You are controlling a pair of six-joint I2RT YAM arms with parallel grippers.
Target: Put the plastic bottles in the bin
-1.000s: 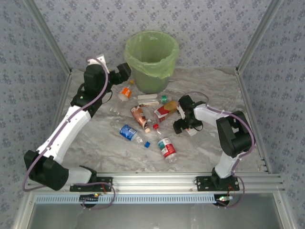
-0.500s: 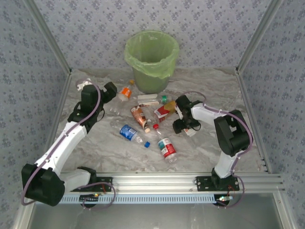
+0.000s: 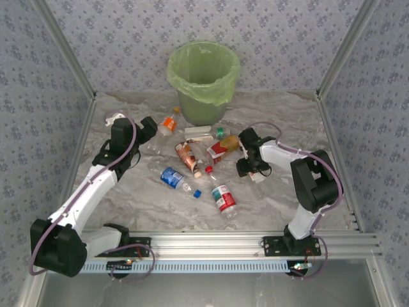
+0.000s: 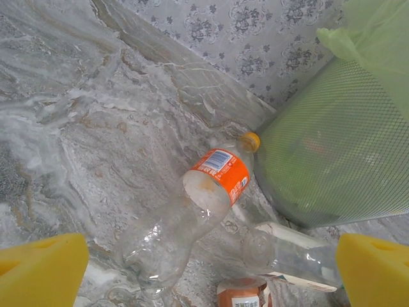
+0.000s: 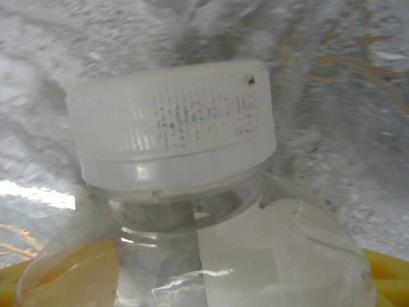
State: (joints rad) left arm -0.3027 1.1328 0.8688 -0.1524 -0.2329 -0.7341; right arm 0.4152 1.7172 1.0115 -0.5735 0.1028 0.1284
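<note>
The pale green bin [image 3: 203,80] stands at the back; its meshed wall [image 4: 345,147] is close on the right in the left wrist view. An orange-labelled plastic bottle [image 3: 167,124] lies beside the bin. My left gripper [image 3: 149,130] hovers just short of it, open, with the bottle [image 4: 192,211] between and beyond its yellow pads [image 4: 38,268]. My right gripper [image 3: 252,170] is low over the table, shut on a clear, white-capped bottle [image 5: 255,256] whose sides meet the yellow pads [image 5: 383,275].
More bottles lie in the middle: a brown-labelled one [image 3: 186,157], a blue one [image 3: 172,178], a red one [image 3: 223,197], a red-orange one [image 3: 220,148] and a white-labelled one [image 3: 203,132]. Patterned walls and metal posts close in the table.
My left arm has dropped from beside the bin and pulled back toward the orange-labelled bottle. My right gripper's jaws have narrowed onto the white-capped bottle.
</note>
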